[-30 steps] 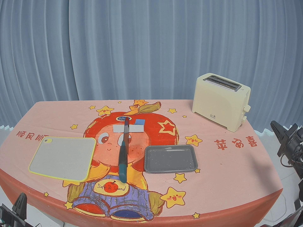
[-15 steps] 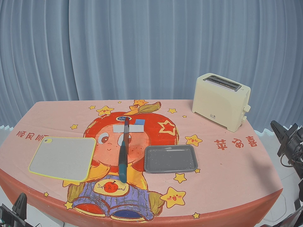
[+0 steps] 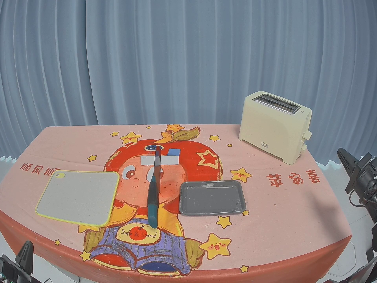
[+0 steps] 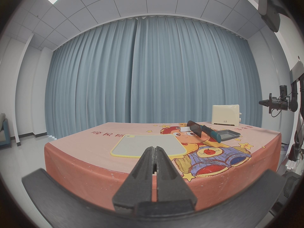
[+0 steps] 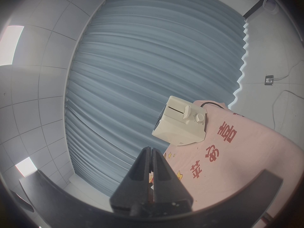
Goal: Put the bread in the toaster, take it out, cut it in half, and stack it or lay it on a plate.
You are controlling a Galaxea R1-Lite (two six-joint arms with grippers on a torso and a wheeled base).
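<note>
**Item:** cream two-slot plastic toaster — standing at the far right of the pink printed tablecloth. Its slots are running along its length, and its lever-and-dial end is facing the robot's right. Whether bread is sitting in the slots cannot be told.

**Tools:** right gripper, fingers pressed together on nothing, is hanging off the table's right edge. It is the nearer arm, and likely the one for the toaster. Left gripper, likewise closed and empty, is hovering below the near left edge.

**Also:** teal-handled knife is lying between the yellow-rimmed grey cutting board and the dark grey rectangular tray — blade pointing away.

Cream toaster upright, far right; grey plate flat, knife beside.
</note>
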